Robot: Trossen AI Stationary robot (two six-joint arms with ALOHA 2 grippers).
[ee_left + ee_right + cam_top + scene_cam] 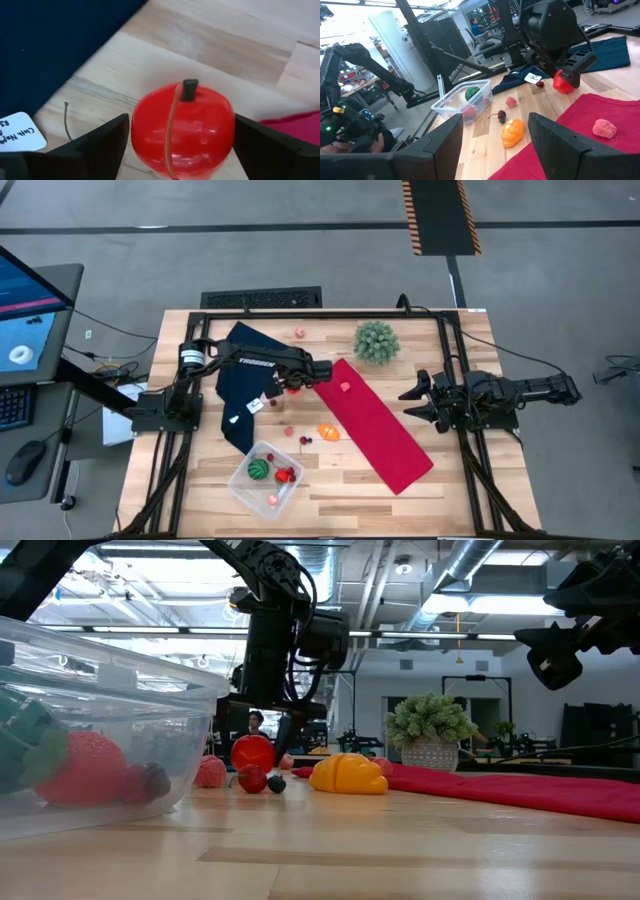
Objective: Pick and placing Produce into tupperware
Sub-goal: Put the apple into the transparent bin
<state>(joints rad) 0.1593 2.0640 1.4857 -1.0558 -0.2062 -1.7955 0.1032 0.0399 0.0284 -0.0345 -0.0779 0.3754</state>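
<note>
A red apple (182, 130) with a dark stem stands upright on the wood between the dark blue cloth (245, 380) and the red cloth (380, 425). My left gripper (293, 388) points down over it, one finger on each side. The clear tupperware (240, 480) sits near the front edge and holds a green piece, a red one and a pink one. An orange piece (328, 432), dark cherries (305, 440) and small pink pieces (288, 431) lie on the wood. My right gripper (495, 145) waits open at the table's right side. My left gripper is closing on the apple's two opposite round sides (137, 132) with its two fingers (107, 145). The fingers come from above, pointing down, with the stem up between them. The apple stays upright, and its underside looks to be on the tabletop (252, 752).
A spiky green plant ball (376, 341) in a pot stands at the far middle. One pink piece (345, 387) lies on the red cloth, another (299, 332) near the far edge. A white tag (17, 132) lies on the blue cloth beside the apple.
</note>
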